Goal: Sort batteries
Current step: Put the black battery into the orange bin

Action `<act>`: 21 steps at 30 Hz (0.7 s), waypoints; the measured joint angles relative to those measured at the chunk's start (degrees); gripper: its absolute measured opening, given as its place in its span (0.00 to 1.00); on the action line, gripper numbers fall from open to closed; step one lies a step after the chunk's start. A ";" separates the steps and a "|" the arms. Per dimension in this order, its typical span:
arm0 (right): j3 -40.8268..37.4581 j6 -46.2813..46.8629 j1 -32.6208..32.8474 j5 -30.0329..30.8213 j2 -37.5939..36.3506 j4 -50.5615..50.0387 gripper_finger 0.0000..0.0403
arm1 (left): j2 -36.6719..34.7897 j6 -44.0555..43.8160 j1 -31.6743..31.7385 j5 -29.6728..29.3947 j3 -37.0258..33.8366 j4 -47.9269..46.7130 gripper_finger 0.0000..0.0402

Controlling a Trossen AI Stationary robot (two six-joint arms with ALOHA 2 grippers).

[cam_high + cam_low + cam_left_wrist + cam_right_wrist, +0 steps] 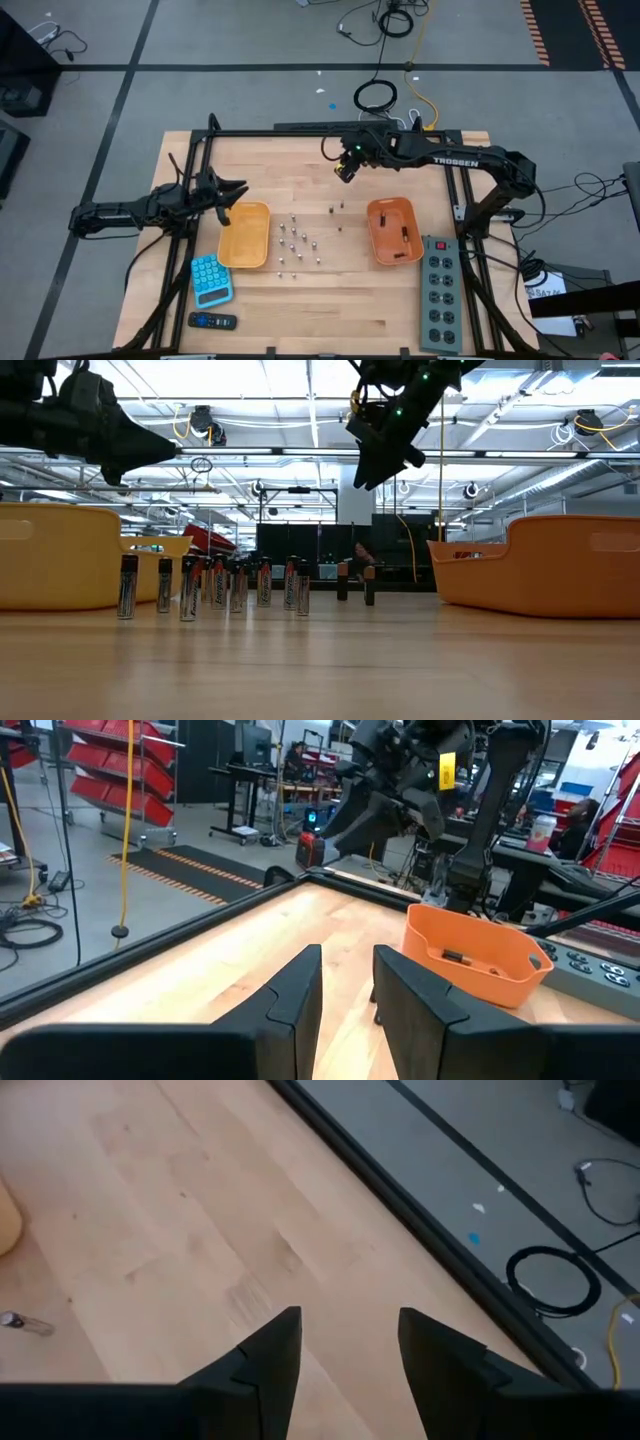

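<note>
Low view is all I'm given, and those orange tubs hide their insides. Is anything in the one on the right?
Observer: Yes. From above, the right tray has dark batteries lying in it.
Operator: And the claw hanging up top, is it carrying something?
Observer: No. That is the right pincer, open and empty, hovering over the far edge of the table.
Operator: Anything else on the table that I'm missing?
Observer: A blue calculator and a black remote lie near the front left corner.
</note>
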 joint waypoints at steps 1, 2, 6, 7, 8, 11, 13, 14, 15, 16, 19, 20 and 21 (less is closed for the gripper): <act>0.00 0.01 0.02 -0.11 0.02 -0.13 0.40 | 0.00 0.00 0.00 0.00 0.00 -0.02 0.26; -0.02 0.22 0.06 -0.14 0.02 -0.29 0.40 | 0.00 0.00 0.00 0.00 0.00 -0.04 0.26; 0.00 1.88 0.18 -0.39 -0.13 -1.35 0.40 | 0.00 0.00 0.00 0.02 -0.02 0.01 0.26; 0.00 2.32 0.25 -0.38 -0.13 -1.60 0.40 | 0.00 0.00 0.00 0.02 -0.02 0.02 0.26; -0.01 2.61 0.37 -0.38 -0.13 -1.80 0.40 | 0.00 0.00 0.00 0.02 -0.02 0.02 0.26; -0.02 2.72 0.87 -0.36 -0.13 -1.80 0.40 | 0.00 0.00 0.00 0.02 -0.02 0.02 0.26; 0.00 2.72 1.27 -0.38 -0.15 -1.80 0.40 | 0.00 -0.01 0.00 0.02 -0.02 0.00 0.26; 0.00 2.72 1.36 -0.41 -0.15 -1.82 0.40 | 0.00 -0.01 0.00 0.02 -0.02 0.00 0.26; -0.02 2.72 1.47 -0.43 -0.15 -1.84 0.40 | 0.00 0.00 0.00 0.02 -0.02 0.00 0.26; -0.01 2.74 1.64 -0.40 -0.17 -2.03 0.40 | 0.00 0.00 0.00 0.02 -0.02 0.00 0.26; -0.02 2.72 2.13 -0.36 -0.17 -2.34 0.40 | 0.00 -0.01 0.00 0.02 -0.02 0.00 0.26; -0.02 2.73 2.37 -0.36 -0.17 -2.34 0.40 | 0.00 0.00 0.00 0.02 -0.02 0.00 0.26; -0.02 2.72 2.60 -0.38 -0.17 -2.34 0.40 | 0.00 -0.01 0.00 0.02 -0.02 0.00 0.26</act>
